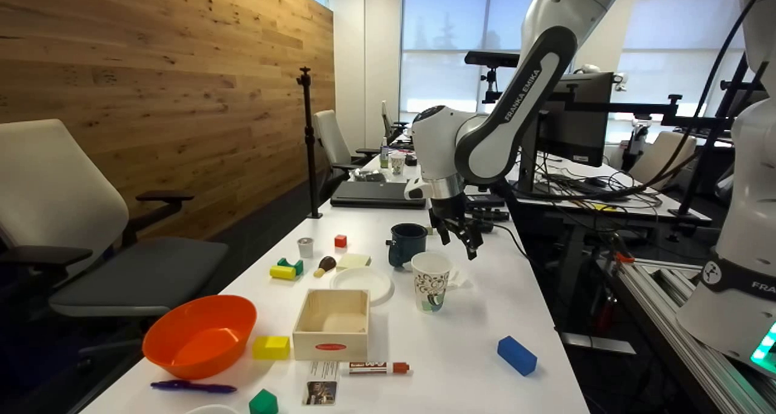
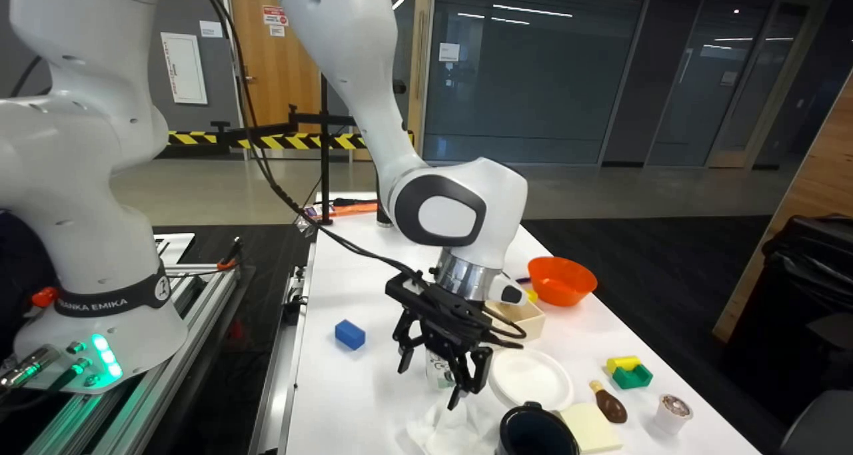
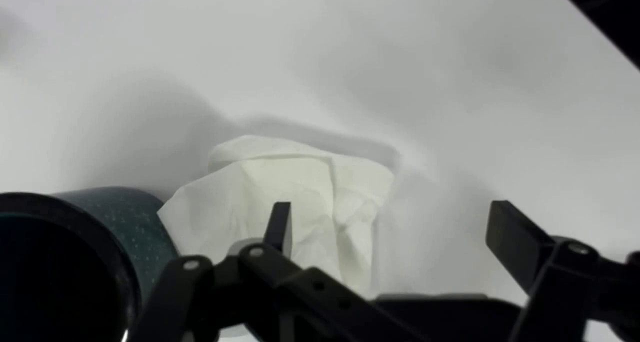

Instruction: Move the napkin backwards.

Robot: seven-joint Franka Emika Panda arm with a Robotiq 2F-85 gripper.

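The white crumpled napkin [image 3: 305,187] [image 1: 459,279] lies on the white table below my gripper in the wrist view. In an exterior view it shows partly behind the paper cup; it also shows at the bottom of an exterior view [image 2: 453,432]. My gripper [image 3: 389,222] is open and empty, with its fingers wide apart. It hangs above the table, also seen in both exterior views [image 1: 459,249] [image 2: 428,387]. In the wrist view the left finger covers part of the napkin, and the right finger is over bare table to its right.
A dark teal mug [image 3: 142,232] stands right beside the napkin, also in an exterior view [image 1: 407,245]. A patterned paper cup [image 1: 431,280], white plate [image 1: 364,283], wooden box [image 1: 331,323] and blue block [image 1: 517,356] stand nearby. The table edge [image 3: 595,26] is at the upper right.
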